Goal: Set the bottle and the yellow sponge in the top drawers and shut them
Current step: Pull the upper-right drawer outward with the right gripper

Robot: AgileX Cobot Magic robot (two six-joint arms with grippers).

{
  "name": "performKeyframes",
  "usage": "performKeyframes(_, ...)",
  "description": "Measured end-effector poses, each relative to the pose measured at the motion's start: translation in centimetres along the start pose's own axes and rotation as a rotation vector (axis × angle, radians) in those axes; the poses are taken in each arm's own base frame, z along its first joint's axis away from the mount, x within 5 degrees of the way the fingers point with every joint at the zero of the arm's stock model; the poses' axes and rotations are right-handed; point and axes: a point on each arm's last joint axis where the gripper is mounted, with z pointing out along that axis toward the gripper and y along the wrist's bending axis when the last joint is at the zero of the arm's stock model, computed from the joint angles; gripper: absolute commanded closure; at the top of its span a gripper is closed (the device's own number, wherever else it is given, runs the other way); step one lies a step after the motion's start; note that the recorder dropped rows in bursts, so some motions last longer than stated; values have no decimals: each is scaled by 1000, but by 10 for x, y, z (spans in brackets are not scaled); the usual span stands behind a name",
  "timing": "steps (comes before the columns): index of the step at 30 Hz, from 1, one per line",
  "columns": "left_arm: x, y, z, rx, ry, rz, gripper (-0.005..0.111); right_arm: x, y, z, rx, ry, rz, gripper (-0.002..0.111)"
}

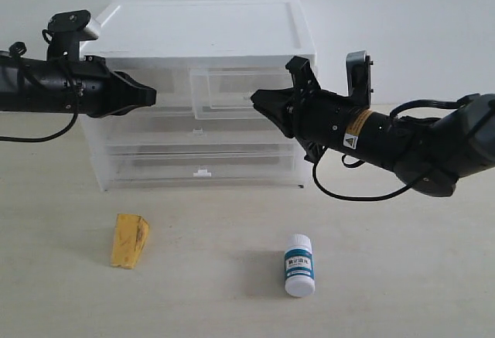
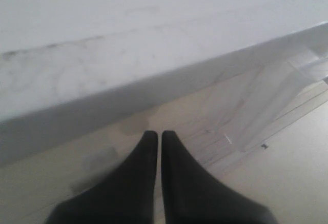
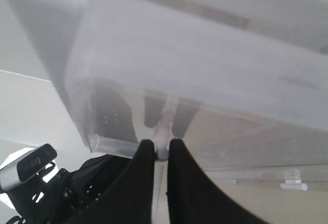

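Note:
The white bottle [image 1: 299, 264] with a blue label stands on the table at front right. At front left is the yellow sponge [image 1: 129, 240]. My right gripper [image 1: 257, 100] [image 3: 161, 144] is shut on the small white tab handle [image 3: 162, 131] of the right top drawer [image 1: 232, 94] [image 3: 205, 80], which sticks out a little from the cabinet. My left gripper [image 1: 151, 94] [image 2: 155, 134] is shut in front of the left top drawer [image 1: 172, 83], just under the cabinet's white top [image 2: 102, 39]. Nothing shows between its fingers, and that drawer's handle is hidden.
The cabinet [image 1: 201, 29] stands at the back against a white wall. Two full-width lower drawers [image 1: 199, 131] [image 1: 202, 172] are shut. A cable [image 1: 356, 195] hangs under the right arm. Bare tabletop [image 1: 216, 276] lies between sponge and bottle.

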Motion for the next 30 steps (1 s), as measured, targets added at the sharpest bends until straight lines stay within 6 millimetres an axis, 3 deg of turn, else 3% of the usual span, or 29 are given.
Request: performKeyframes(30,1,0,0,0,10,24,103,11,1,-6,-44,160,-10,108)
